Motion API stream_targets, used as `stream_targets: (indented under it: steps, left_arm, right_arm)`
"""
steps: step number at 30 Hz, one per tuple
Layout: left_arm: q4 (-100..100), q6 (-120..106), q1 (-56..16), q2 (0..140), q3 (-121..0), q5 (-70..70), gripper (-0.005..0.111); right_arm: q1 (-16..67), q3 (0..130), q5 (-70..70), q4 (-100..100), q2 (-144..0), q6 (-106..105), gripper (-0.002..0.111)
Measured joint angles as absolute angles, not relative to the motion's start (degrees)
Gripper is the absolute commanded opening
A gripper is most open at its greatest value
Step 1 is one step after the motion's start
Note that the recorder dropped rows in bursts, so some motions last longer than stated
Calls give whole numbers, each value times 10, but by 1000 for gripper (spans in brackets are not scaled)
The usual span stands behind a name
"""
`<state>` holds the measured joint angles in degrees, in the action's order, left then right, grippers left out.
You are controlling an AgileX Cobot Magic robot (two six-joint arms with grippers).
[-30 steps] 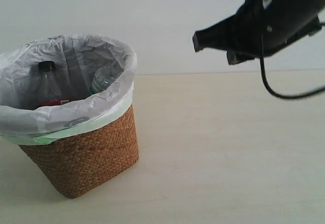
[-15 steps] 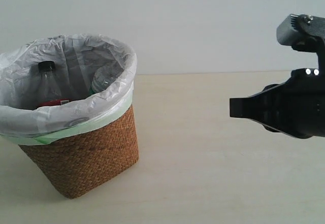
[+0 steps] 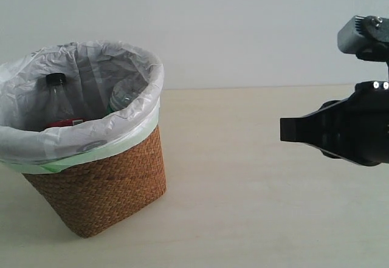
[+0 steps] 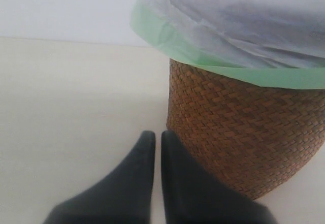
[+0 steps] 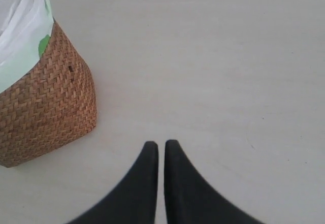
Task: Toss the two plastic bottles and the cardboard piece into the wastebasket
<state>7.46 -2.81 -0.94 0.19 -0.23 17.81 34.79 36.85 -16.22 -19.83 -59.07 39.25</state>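
Left claw (image 4: 158,135) in wrist view only

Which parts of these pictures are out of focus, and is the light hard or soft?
Exterior view: soft, even light, a faint shadow at the base of the wastebasket; the right gripper is a dark shape with little detail. Left wrist view: the left gripper blurs toward the frame edge, the wastebasket is sharp. Right wrist view: same blur near the edge.

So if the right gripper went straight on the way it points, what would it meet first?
Likely nothing close: in its wrist view the right gripper points over bare table, with the wastebasket off to one side. The exterior view suggests the basket's rim, so depth is uncertain.
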Motion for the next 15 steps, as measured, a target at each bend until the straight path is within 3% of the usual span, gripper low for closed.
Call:
stream_targets:
  steps: [8,15]
  left_arm:
    - [75,-28,-9,2,-2,178,4]
    - [75,-28,-9,2,-2,178,4]
  right_arm:
    - [333,342,-152,-190,-533,390,0]
    - [209,152,53,-185,-362,394,0]
